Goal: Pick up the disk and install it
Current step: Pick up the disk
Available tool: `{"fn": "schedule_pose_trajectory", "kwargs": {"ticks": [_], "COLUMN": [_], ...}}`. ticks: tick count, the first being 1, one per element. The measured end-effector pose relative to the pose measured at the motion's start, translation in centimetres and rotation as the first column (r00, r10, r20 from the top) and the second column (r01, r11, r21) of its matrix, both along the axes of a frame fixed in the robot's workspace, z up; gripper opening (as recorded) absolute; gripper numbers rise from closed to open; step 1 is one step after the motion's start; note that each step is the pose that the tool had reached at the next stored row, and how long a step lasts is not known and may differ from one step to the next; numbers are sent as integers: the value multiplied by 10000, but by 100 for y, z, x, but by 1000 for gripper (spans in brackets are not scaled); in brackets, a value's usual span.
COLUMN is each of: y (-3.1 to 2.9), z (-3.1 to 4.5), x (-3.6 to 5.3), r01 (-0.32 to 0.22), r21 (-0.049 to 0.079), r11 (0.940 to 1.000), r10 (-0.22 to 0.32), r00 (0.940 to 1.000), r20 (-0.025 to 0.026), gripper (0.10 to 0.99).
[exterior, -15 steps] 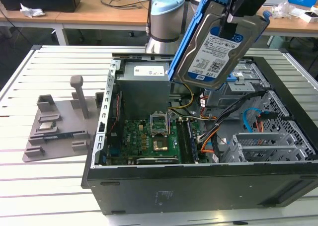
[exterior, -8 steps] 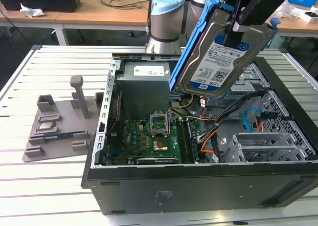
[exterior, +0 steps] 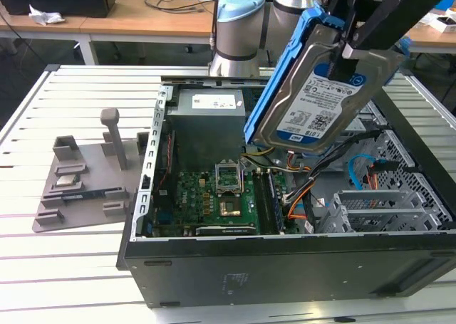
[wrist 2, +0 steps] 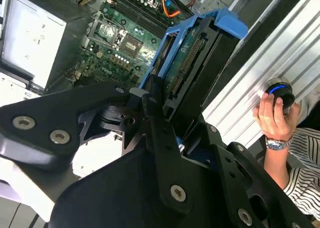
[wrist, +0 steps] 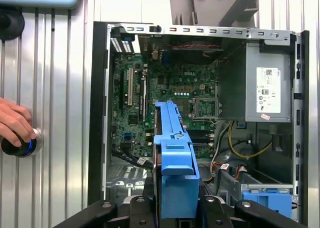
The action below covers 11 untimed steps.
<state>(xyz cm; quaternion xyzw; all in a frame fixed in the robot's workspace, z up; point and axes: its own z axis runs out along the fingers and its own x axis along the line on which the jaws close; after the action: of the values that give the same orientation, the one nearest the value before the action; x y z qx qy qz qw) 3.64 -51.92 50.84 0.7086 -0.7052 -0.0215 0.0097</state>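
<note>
The disk (exterior: 313,107), a silver hard drive with its label facing the exterior camera, hangs tilted in mid-air. It is clamped at its upper end between the black fingers (exterior: 374,28), which are clenched on its silver body (wrist: 175,163). Directly beneath the fingers an open computer case (exterior: 285,267) lies on its side on the slatted tabletop (exterior: 71,281). The green motherboard (exterior: 214,196) and its bare CPU socket (exterior: 229,176) sit under the disk's lower end, with orange and yellow cables (exterior: 299,203) just beside them. The grey power supply (wrist: 255,82) fills the case corner beyond the fingers. The perforated drive cage (exterior: 385,210) stands to the exterior view's right, below them. Well apart from the fingers, to the exterior view's left, a grey fixture plate (exterior: 85,181) with upright posts rests on the tabletop. Beside the case, a person's hand (wrist 2: 275,118) with a wristwatch (wrist 2: 275,144) covers what looks like a blue-ringed knob (wrist 2: 280,92).
</note>
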Motion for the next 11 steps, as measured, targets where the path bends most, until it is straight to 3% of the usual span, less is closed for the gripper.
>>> {"fn": "schedule_pose_trajectory", "kwargs": {"ticks": [5, 11], "y": [-227, -392], "z": [-7, -27], "x": [0, 0], "r01": [0, 3], "r21": [1, 0], "r11": [10000, 10000], "r10": [0, -3], "r00": [10000, 10000], "r20": [0, 0], "gripper": [365, 365]}}
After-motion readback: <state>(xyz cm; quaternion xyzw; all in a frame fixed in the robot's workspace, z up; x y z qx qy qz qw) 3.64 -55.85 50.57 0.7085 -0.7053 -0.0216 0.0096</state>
